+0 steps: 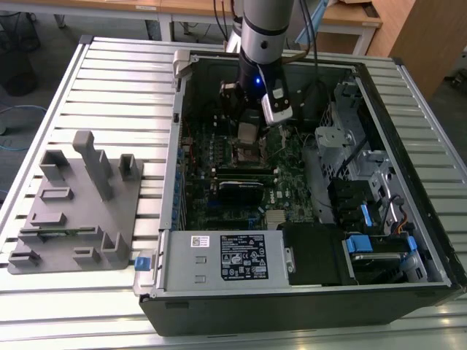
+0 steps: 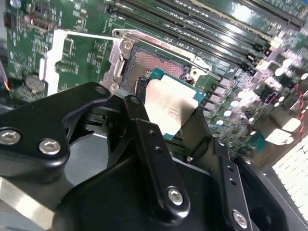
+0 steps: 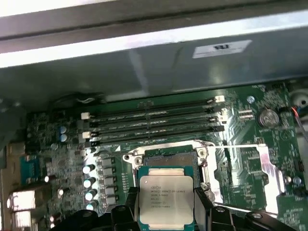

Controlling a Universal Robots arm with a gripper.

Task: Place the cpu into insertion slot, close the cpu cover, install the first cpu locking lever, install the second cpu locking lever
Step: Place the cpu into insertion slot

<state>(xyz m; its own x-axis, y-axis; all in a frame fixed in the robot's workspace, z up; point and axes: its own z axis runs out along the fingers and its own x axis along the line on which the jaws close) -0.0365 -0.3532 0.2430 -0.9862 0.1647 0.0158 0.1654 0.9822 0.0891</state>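
**Q:** Gripper state?

**A:** My black two-finger gripper (image 2: 166, 114) was clenched on the cpu (image 2: 169, 107), a small flat square chip with a dull silver-grey metal face. One finger sat on each opposite edge. The metal face showed in both wrist views.

**Q:** Where was the cpu relative to the socket?

**A:** The cpu was not seated. It hung just over the insertion slot (image 3: 169, 155), a small square socket with a black frame and dark centre in the green circuit board (image 3: 236, 130). In the first wrist view the chip overlapped one edge of the slot. The rest of the slot lay bare beyond it, toward the long black memory slots (image 3: 154, 122). In the second wrist view the chip looked tilted to the board rather than flat, I judged.

**Q:** And the cover?

**A:** The cpu cover (image 3: 263, 166), a thin silver-grey metal frame plate with a square window, lay swung open beside the slot. Board showed through its window. I could make out a lever beside the slot.

**Q:** Anything in the wider scene?

**A:** I was reaching down inside the open black computer case (image 1: 292, 310).
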